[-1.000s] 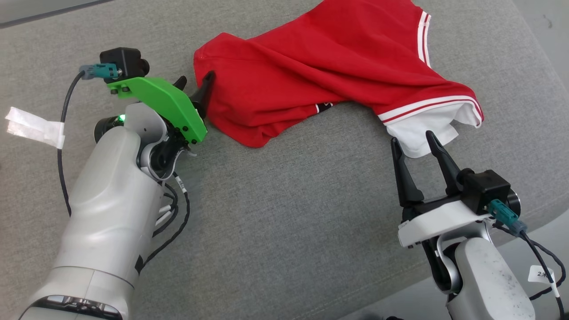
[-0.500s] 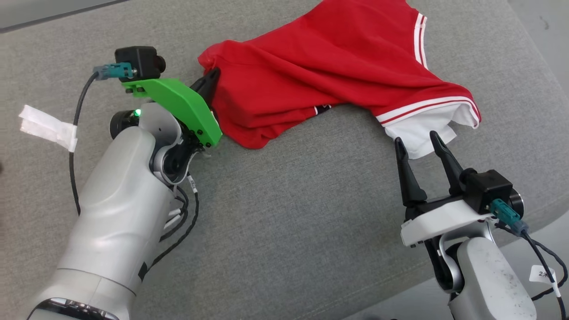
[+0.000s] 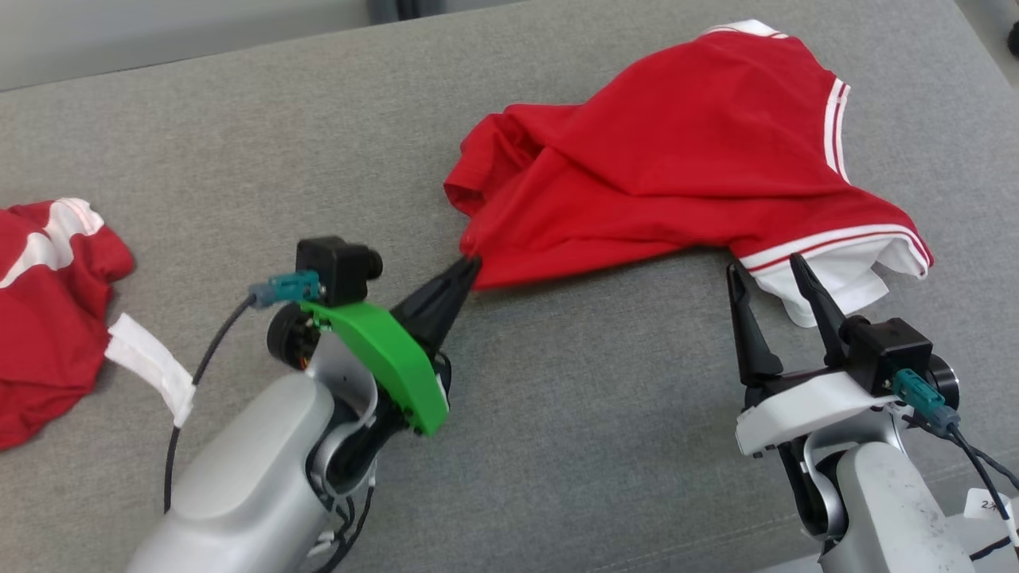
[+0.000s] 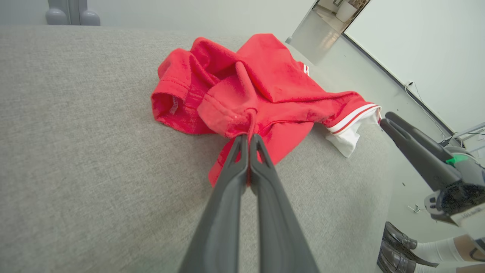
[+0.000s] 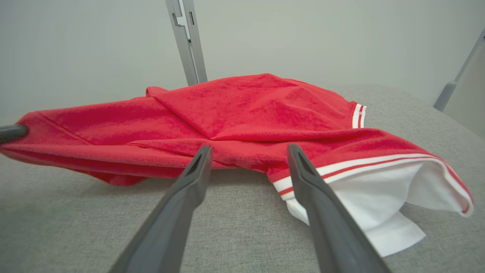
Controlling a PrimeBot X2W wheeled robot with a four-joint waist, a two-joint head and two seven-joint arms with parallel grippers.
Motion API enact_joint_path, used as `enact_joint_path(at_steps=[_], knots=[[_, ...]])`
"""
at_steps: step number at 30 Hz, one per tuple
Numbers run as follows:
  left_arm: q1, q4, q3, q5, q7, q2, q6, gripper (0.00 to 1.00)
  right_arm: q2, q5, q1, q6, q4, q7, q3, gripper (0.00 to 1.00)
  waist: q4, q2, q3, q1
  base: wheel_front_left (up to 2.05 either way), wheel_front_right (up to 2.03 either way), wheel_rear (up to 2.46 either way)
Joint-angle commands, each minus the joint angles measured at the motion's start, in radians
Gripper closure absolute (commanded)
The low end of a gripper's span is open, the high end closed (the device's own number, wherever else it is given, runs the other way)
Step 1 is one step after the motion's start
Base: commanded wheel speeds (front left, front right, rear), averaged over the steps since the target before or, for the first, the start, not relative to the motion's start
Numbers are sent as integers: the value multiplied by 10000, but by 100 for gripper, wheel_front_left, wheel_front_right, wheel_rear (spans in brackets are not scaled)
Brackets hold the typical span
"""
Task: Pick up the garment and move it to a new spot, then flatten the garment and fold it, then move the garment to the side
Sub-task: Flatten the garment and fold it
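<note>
A: Where is the garment (image 3: 677,183) now?

B: It lies crumpled on the grey surface (image 3: 509,446), toward the far right corner. Its white inner layer (image 3: 844,282) is close to the right edge.

A: And the grippers?

B: The left gripper (image 3: 468,269) has its fingers (image 4: 227,197) pressed together on a small pinch of the red hem, at the garment's left end. The right gripper (image 3: 764,267) has its fingers spread apart and holds nothing. The tips are just beside the striped band (image 3: 828,243), perhaps touching it; I cannot tell.

A: What can go wrong from here?

B: I think the pinch is the first risk. Only a little cloth is between the tips, so a strong pull can make it slip out. Second, only one side is held. If the left arm pulls alone, the cloth probably drags and twists on the woven cover, and then it is more difficult to flatten.

A: And on the right side?

B: If the open fingers close too high, they can miss the band. They can also catch only the white layer, and then the garment opens badly when it is lifted.

A: Anything else?

B: A second red garment (image 3: 48,318) lies at the left edge. A new spot too near to it can mix the two.
</note>
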Motion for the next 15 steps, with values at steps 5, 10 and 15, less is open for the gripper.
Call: enact_joint_path(at_steps=[5, 10, 15], knots=[[1457, -739, -391, 464, -261, 769, 468, 100, -25, 5, 287, -16, -212, 149, -96, 0, 853, 0, -685, 0, 0, 0, 0], [2267, -756, -663, 858, -282, 1211, 1133, 100, -27, -12, 366, -16, -320, 254, -146, 0, 1102, 0, -791, 0, 0, 0, 0], [2711, -421, -740, 920, -390, 1222, 1578, 100, -25, -62, 384, -16, -383, 357, -195, 0, 1284, 0, -954, 0, 0, 0, 0]])
